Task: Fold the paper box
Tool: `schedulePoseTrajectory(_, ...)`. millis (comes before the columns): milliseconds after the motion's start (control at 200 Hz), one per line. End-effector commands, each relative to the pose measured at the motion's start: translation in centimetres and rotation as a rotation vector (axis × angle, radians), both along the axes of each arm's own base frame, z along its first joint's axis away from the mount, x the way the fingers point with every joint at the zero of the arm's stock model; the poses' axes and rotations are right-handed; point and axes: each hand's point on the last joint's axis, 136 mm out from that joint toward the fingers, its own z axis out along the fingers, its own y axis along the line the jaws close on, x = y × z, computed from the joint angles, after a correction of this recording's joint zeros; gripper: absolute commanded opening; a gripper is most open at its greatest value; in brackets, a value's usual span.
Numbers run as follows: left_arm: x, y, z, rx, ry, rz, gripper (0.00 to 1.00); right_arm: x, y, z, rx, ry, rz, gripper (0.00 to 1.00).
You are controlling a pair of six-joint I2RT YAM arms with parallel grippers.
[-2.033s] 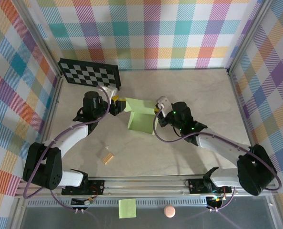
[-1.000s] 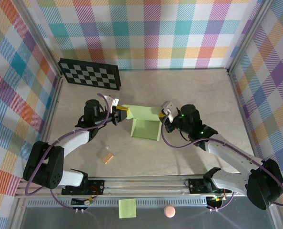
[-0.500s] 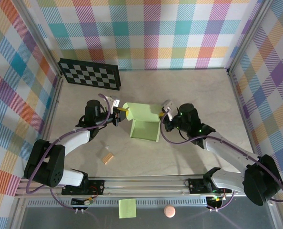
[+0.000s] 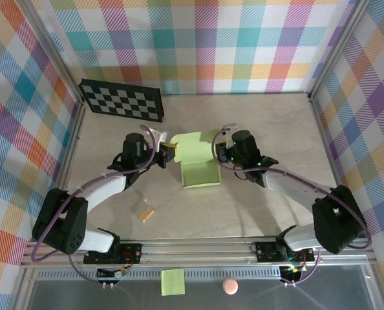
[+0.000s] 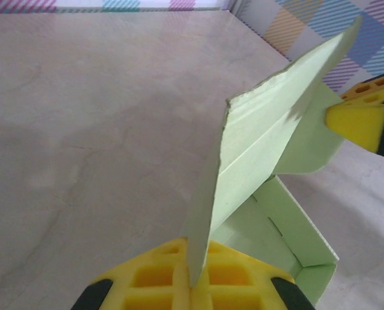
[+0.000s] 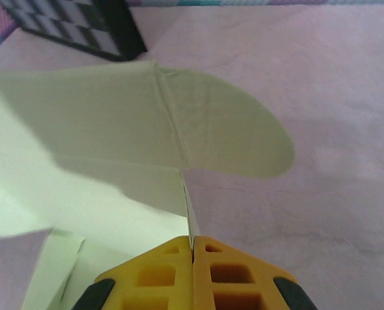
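Both left gripper [image 4: 169,150] and right gripper [image 4: 218,151] pinch opposite paper box [image 4: 199,174] edges.

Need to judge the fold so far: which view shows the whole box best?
Top external: the box shows whole, held between the left gripper and right gripper. The left wrist view shows one panel edge-on, pinched; the right wrist view shows a rounded flap and a pinched edge.

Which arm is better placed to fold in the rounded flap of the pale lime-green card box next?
Right, probably. The right gripper has its jaws shut on the pale lime-green card box beside the crease of the rounded flap; the left gripper clamps the opposite edge.
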Motion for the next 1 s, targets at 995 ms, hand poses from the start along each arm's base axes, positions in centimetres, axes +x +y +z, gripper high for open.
schedulePoseTrajectory(995,8.4,-3.5,-1.0,-0.009,-0.082,0.14,0.15,6.6,1.8,-1.3,0.082,-0.134,-0.328,0.0)
